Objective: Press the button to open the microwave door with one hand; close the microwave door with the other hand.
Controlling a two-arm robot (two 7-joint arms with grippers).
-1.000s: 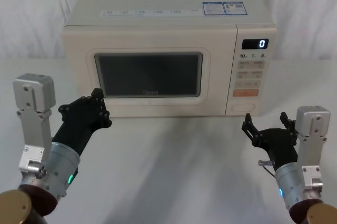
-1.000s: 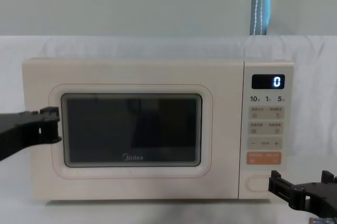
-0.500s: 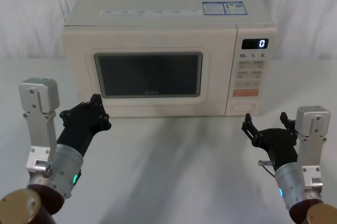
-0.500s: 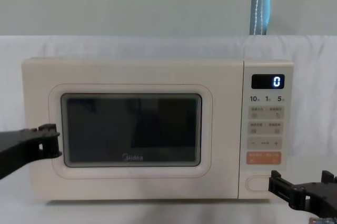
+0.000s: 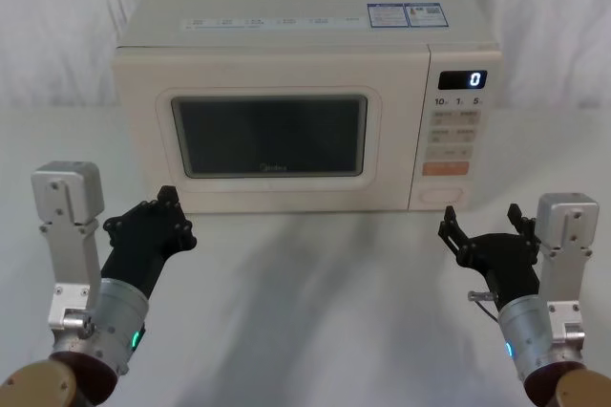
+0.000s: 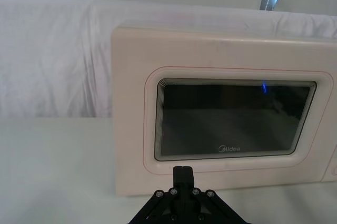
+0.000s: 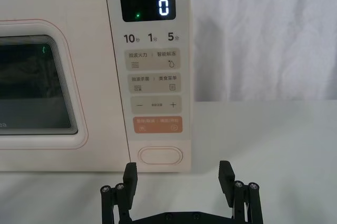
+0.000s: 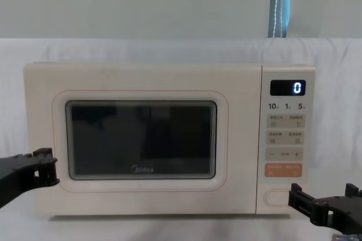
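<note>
The microwave [image 5: 305, 92] sits at the surface's [image 5: 315, 311] far edge, its microwave door [image 5: 272, 130] shut. The left tool [image 5: 162, 211], fingers together, has dropped back from the door's lower left corner. The right tool [image 5: 482, 225] stays before the button [image 5: 446, 192], fingers apart.

A white bench [image 5: 315, 302] carries the scene, its surface plain and pale, with soft grey shadows falling across the near part. One thing rests directly on it: the microwave [image 5: 305, 92], standing upright toward 12 o'clock at the far middle, door shut and facing the robot. Bare bench stretches from 3 round through 6 to 9 o'clock.
</note>
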